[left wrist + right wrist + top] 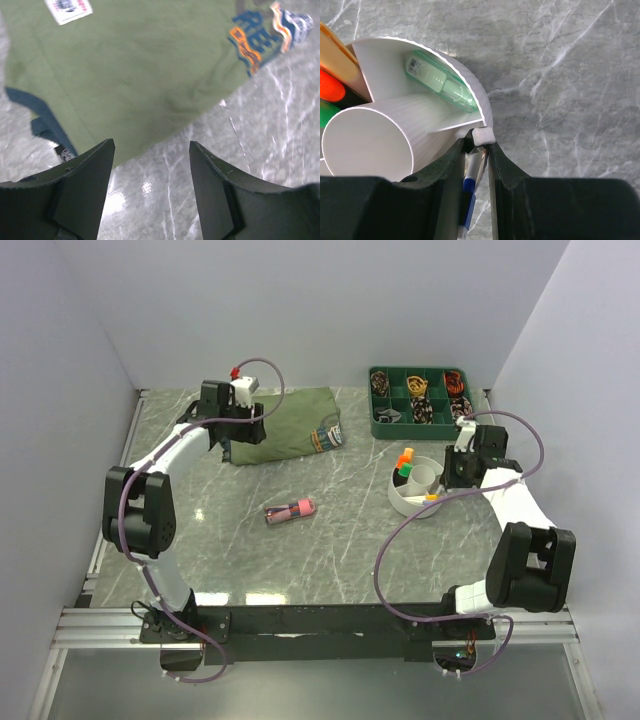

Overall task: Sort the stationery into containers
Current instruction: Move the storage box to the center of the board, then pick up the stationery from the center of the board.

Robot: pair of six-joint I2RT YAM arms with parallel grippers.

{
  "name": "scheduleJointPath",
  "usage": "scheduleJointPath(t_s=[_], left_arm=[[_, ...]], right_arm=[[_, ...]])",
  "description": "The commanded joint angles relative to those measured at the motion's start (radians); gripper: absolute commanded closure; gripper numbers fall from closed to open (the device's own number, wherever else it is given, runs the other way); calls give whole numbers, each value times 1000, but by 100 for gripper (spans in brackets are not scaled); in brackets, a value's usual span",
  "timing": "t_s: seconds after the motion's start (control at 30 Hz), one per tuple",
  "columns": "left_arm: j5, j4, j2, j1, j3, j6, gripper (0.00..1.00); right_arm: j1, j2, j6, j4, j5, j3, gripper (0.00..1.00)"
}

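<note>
The white round tub (412,490) stands right of centre, with orange and green highlighters (404,462) upright in it. My right gripper (447,485) is at the tub's right rim. In the right wrist view it (477,142) is shut on a small white block with a black sleeve (472,175), whose white end sits against the tub rim (485,107). A pale green see-through bottle lies in one compartment. A pink-ended clear case lies on the table at centre. My left gripper (232,440) is open and empty (150,150) over the near edge of the shirt.
The folded olive-green shirt (285,425) lies at the back left and fills the left wrist view (135,75). A dark green compartment tray (420,400) of small items stands at the back right, just behind the tub. Walls close in on three sides.
</note>
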Motion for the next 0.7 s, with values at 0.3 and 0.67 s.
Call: scheduleJointPath(t_s=[0.3,0.67], left_arm=[[337,-190,-73,-61,4,296,30],[343,-476,-37,-256,79,669,28]], right_arm=[[-10,-72,-15,-34,-85,33,55],[-12,-186,29,-24,-225,-10,20]])
